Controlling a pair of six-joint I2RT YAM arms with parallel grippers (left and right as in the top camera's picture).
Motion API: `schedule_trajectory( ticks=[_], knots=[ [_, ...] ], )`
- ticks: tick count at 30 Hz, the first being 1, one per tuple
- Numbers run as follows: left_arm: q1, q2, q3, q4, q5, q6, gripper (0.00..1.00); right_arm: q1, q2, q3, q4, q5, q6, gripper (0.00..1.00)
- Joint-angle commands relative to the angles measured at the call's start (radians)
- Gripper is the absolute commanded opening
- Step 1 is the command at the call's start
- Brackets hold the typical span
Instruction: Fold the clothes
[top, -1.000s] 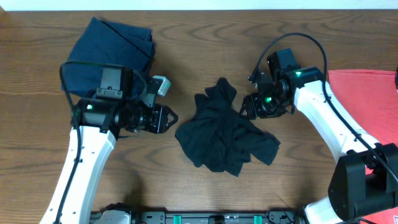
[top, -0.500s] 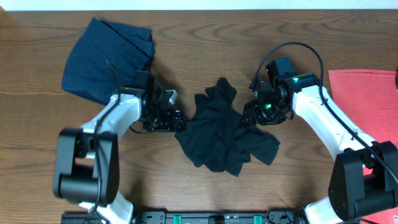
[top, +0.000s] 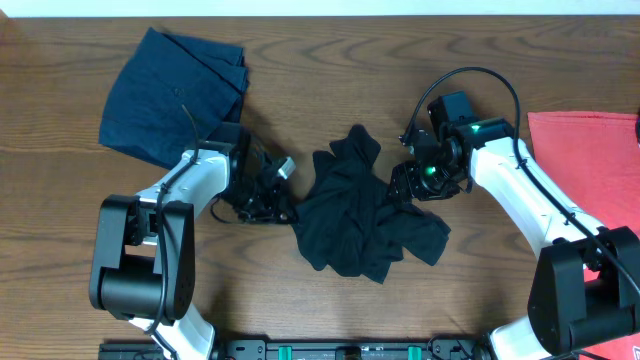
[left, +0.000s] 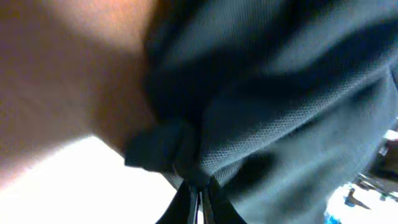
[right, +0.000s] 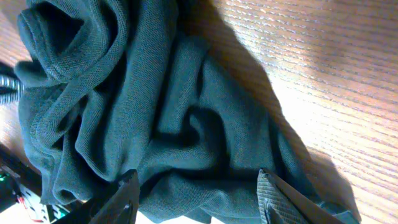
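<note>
Overhead, the crumpled black garment (top: 360, 210) lies at the middle of the bench, its long axis running from the far edge toward the near edge, with a lobe spreading toward the near right corner. The left gripper (top: 284, 209) meets its left hem; in the left wrist view the jaws are pressed almost together on a bunched fold of that fabric. The right gripper (top: 396, 188) sits at the garment's right side, fingers (right: 126, 194) spread wide over the folds. A navy garment (top: 175, 90) lies at the far left corner, and a red cloth (top: 590, 160) at the right edge.
</note>
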Motion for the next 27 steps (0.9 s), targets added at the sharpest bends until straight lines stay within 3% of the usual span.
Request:
schedule_trajectory(
  ticks=[1,5,12,15,21,27],
  knots=[
    [0.001,-0.038,0.056,-0.068,0.061,0.033,0.06,-0.006,-0.004,-0.005,0.010,-0.014,-0.006,0.59],
    [0.001,-0.153,0.134,-0.150,0.070,0.042,0.06,-0.007,-0.004,-0.005,0.016,-0.012,-0.005,0.60],
    [0.001,-0.401,0.200,-0.157,0.069,0.018,0.06,-0.007,-0.004,-0.005,0.018,-0.003,-0.005,0.61],
    [0.001,-0.471,0.203,-0.161,0.002,-0.019,0.06,-0.007,-0.004,-0.005,0.021,-0.003,-0.005,0.61],
    [0.001,-0.491,0.194,-0.233,-0.156,-0.025,0.06,-0.007,-0.004,-0.005,0.026,-0.003,-0.005,0.61],
    [0.003,-0.483,0.187,-0.247,-0.089,-0.026,0.06,-0.007,-0.004,-0.005,0.026,-0.003,-0.006,0.62]
  ],
)
